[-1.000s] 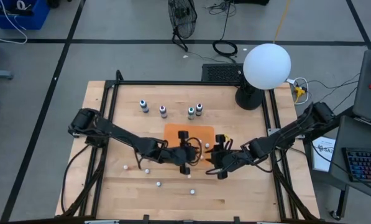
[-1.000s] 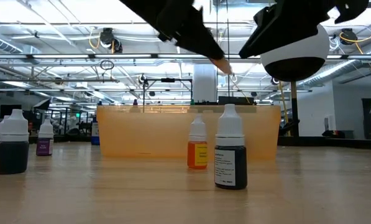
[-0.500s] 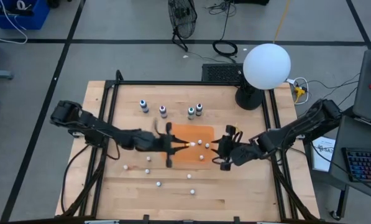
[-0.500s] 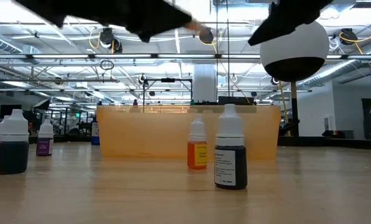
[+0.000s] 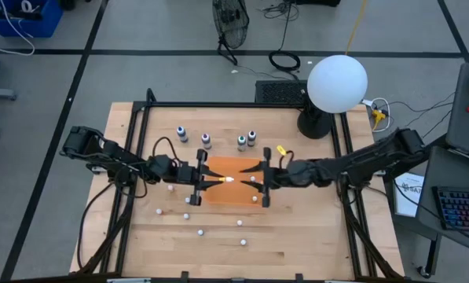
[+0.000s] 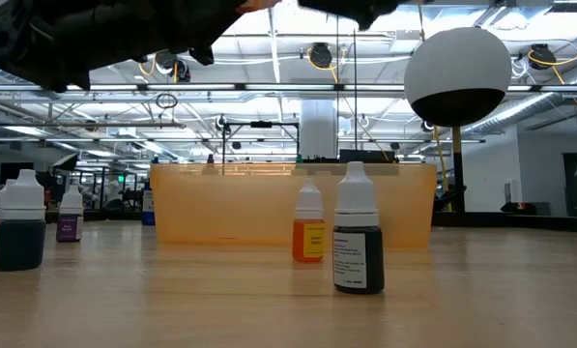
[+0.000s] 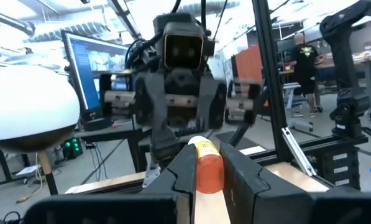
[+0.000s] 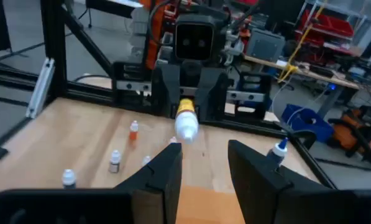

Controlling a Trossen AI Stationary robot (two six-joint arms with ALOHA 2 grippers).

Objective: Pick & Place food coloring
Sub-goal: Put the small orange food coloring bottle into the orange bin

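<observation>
My left gripper (image 5: 212, 179) is shut on a small orange bottle (image 7: 208, 169) with a yellow label and hovers above the orange tray (image 5: 242, 167). The bottle also shows in the right wrist view (image 8: 186, 119). My right gripper (image 5: 263, 182) is open and faces it from the tray's right side with a gap between, its fingers (image 8: 168, 171) apart. Four tiny pale-capped bottles stand upright on their bases at the table's far side: blue (image 5: 181, 134), purple (image 5: 206, 140), green (image 5: 241, 141), black (image 5: 252, 137). My left gripper pinches the orange bottle's body (image 7: 209, 177) between its two fingers (image 7: 182, 174). The fingers lie level and point toward the table's right, along the bottle. The pale cap end (image 8: 186, 129) sticks out toward the right gripper. The bottle is lifted clear above the tray.
Small white-capped bottles stand on the tray (image 5: 252, 179) and on the wood near the table's near edge (image 5: 199, 233), (image 5: 242, 242). A lamp with a white globe (image 5: 338, 82) stands at the far right corner. A black frame (image 5: 218, 104) borders the table.
My left gripper drew back from the tray's near edge toward the table's left, rose and turned level, carrying the orange bottle up with it. My right gripper moved from the tray's near right corner toward the far side and the left, turning level toward the bottle.
</observation>
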